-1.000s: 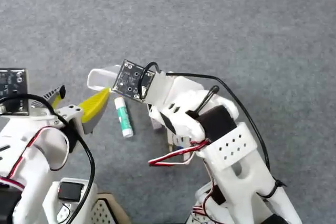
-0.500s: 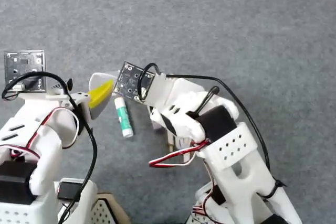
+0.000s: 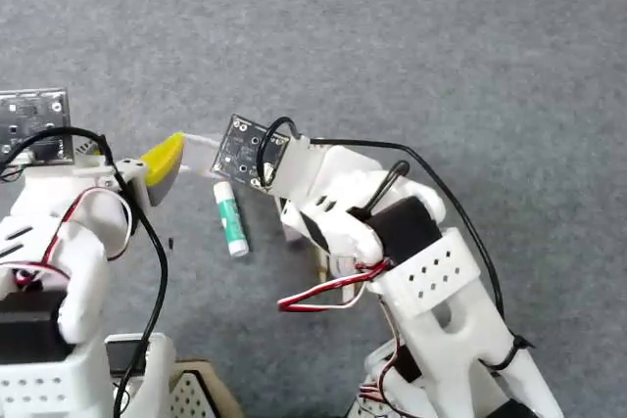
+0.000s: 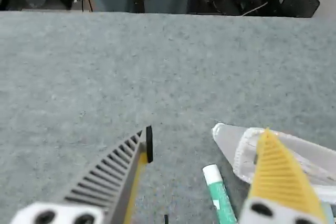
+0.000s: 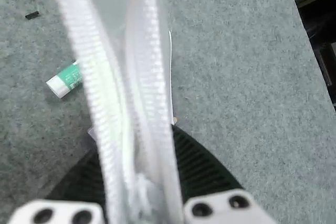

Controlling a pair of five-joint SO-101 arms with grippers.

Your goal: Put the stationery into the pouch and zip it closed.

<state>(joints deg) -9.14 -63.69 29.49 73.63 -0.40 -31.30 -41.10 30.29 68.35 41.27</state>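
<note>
Clear plastic pouch (image 5: 131, 77) sits pinched in your right gripper (image 5: 134, 140), probably to steady it. Your left gripper (image 4: 208, 140) gapes wide and empty alongside. The glue stick (image 3: 229, 219) lies left of centre, just below the pouch.

Broad bare tabletop (image 3: 441, 56) beyond both arms, glue stick (image 3: 230, 219) lying in the narrow gap between them, clear pouch (image 4: 232, 141) jutting from the right claw (image 5: 137, 153) into that gap, left claw (image 4: 207, 140) spread wide beside the pouch's end
</note>
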